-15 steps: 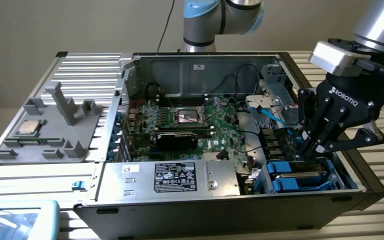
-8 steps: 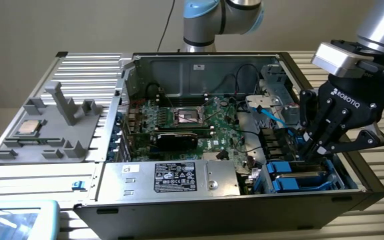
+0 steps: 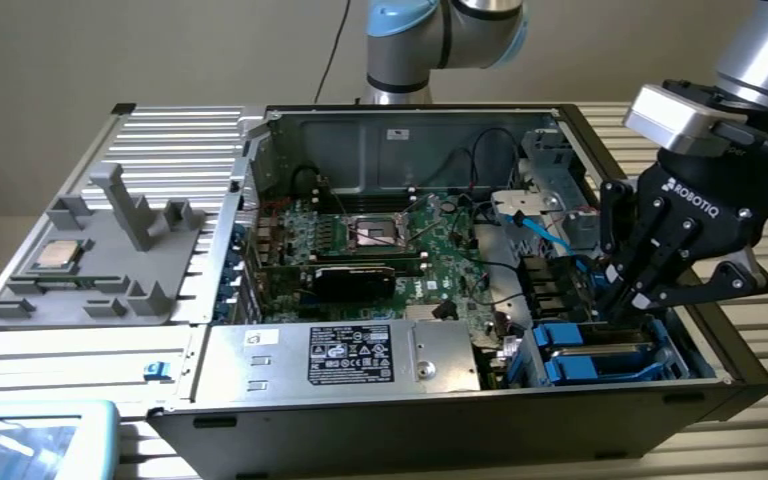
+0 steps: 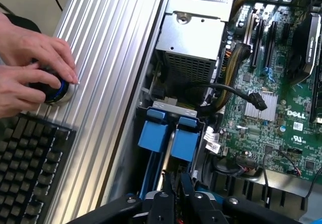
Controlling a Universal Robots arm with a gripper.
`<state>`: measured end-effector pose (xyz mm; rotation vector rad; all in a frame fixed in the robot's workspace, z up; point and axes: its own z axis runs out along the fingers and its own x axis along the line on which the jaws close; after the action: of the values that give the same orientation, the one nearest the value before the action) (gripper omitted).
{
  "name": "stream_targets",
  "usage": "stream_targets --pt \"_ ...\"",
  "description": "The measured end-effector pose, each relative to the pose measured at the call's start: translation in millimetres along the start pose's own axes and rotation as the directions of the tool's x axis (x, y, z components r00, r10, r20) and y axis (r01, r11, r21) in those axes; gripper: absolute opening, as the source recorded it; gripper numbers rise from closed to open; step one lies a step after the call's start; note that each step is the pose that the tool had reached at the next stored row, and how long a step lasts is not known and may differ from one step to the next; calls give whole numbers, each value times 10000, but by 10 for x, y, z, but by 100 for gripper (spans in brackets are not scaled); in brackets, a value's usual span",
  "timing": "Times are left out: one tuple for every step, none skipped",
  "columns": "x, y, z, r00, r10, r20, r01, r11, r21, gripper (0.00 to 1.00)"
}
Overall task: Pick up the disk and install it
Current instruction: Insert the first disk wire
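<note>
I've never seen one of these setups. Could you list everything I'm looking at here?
computer case: one, black, open, on the table.
table: one, ribbed silver.
motherboard: one, green, inside the case.
power supply box: one, silver with black label, inside the case.
disk: one, silver-grey in blue carrier, in the bay beside the power supply box.
parts holder: one, grey, on the exterior view's left.
chip: one, silver, on the parts holder.
keyboard: one, black, on the table.
knob: one, black, beside the keyboard.
person's hands: two, on the knob.
robot arm: one, grey.
fingers: black, shut, holding nothing.
</note>
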<state>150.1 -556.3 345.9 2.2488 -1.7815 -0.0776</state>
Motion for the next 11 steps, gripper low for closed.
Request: stream_targets --pt "0 -1 0 10000 2 3 -2 10000 -12 16" --pt "0 -1 0 10000 2 3 -2 10000 -12 16" --pt "0 -3 0 10000 5 -5 -5 10000 -14 16" --pt "-2 -9 -2 10000 14 -50 -14 10000 -26 16" --pt "-7 -14 -2 9999 34 -146 -35 10000 -50 16" --pt "-13 -19 -2 9996 61 -269 -63 9999 -81 16" --pt "-19 -23 -2 9992 83 -379 -87 9999 -110 16" --pt "-29 -27 -3 9987 108 -492 -114 9998 -138 16" --pt "-42 -31 -5 9985 118 -536 -126 9998 -148 16" --pt "-42 -35 -3 9985 124 -531 -133 9998 -160 16" --pt "-42 -38 2 9986 125 -504 -134 9997 -183 16"
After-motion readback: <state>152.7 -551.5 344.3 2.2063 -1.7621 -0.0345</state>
